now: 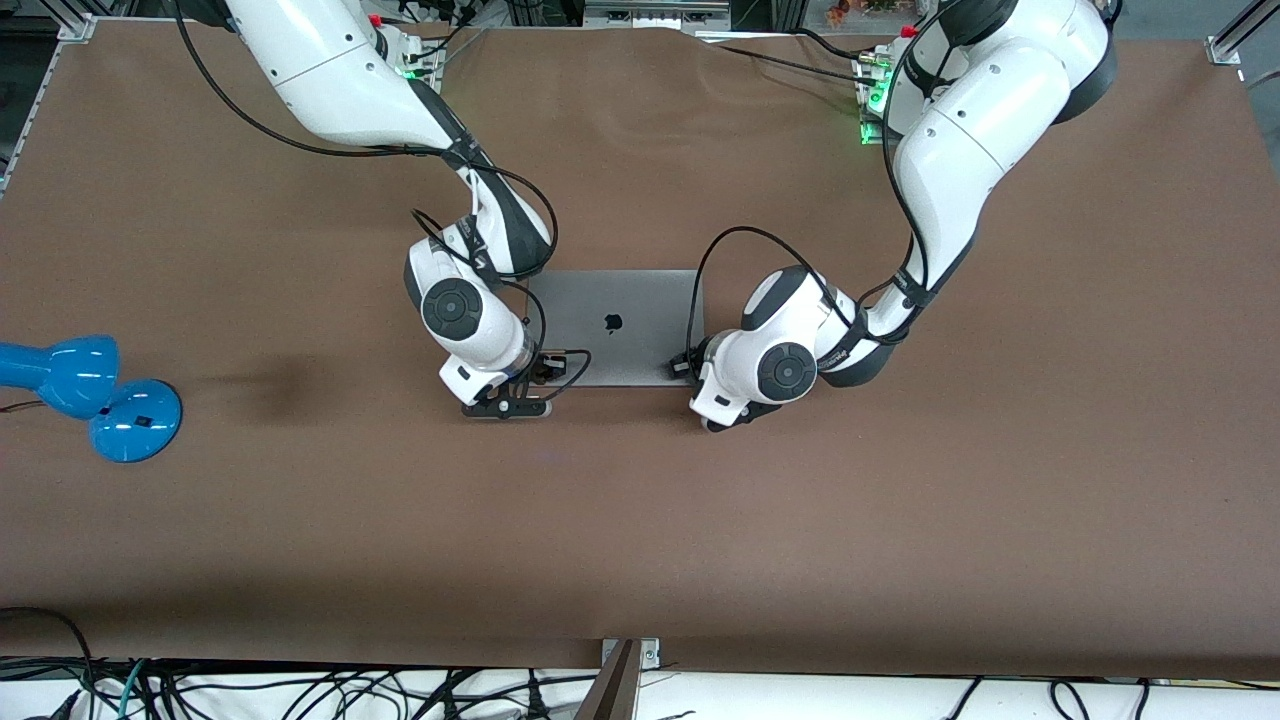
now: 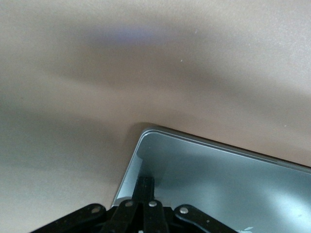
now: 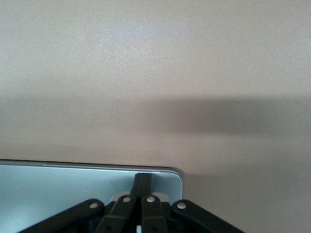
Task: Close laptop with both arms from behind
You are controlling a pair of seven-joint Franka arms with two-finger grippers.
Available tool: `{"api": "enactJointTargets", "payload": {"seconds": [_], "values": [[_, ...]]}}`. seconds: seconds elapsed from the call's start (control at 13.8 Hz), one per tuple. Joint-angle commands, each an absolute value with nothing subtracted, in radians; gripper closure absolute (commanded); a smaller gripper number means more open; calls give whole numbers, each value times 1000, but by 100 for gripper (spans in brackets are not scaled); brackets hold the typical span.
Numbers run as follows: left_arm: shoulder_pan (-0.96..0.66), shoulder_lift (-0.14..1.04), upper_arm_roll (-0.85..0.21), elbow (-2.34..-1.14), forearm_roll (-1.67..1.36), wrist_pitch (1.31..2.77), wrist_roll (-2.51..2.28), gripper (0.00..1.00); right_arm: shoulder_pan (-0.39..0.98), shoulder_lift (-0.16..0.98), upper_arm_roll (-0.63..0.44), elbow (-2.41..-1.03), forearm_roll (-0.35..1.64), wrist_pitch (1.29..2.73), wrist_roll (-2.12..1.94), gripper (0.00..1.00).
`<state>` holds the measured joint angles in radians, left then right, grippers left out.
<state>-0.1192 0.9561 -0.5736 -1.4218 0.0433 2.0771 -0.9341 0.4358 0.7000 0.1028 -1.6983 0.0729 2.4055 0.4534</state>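
Observation:
The space-grey laptop (image 1: 615,325) lies in the middle of the table with its lid down and the black apple logo facing up. My right gripper (image 1: 547,368) is shut, its fingertips together on the lid's corner nearer the front camera, toward the right arm's end. In the right wrist view the closed right gripper (image 3: 144,178) touches the lid (image 3: 63,189) just inside that corner. My left gripper (image 1: 690,365) is also shut, on the other near corner. The left wrist view shows the left gripper (image 2: 146,182) resting on the lid (image 2: 218,184). Keyboard and screen are hidden.
A blue desk lamp (image 1: 90,395) lies on the brown table (image 1: 640,520) near the right arm's end. Black cables loop from both wrists over the laptop's side edges. A bracket (image 1: 625,665) sticks up at the table edge nearest the front camera.

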Motion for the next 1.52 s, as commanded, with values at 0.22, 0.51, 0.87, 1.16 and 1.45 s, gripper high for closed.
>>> {"api": "enactJointTargets", "payload": {"seconds": [0.22, 0.51, 0.87, 1.16, 1.45], "values": [[-129, 965, -568, -1382, 123, 2074, -931, 0, 434, 718, 104, -1654, 60, 2404, 446, 88], [-112, 928, -568, -1384, 132, 2033, -928, 0, 431, 591, 103, -1629, 71, 2220, 451, 0], [-81, 746, -563, -1416, 132, 1838, -818, 0, 425, 460, 26, -1582, 72, 1965, 439, 0], [-68, 496, -513, -1517, 126, 1753, -737, 0, 423, 434, -90, -1452, 75, 1751, 416, 0], [-72, 249, -365, -1600, 71, 1637, -511, 0, 365, 431, -161, -1338, 74, 1608, 198, 0]]}}
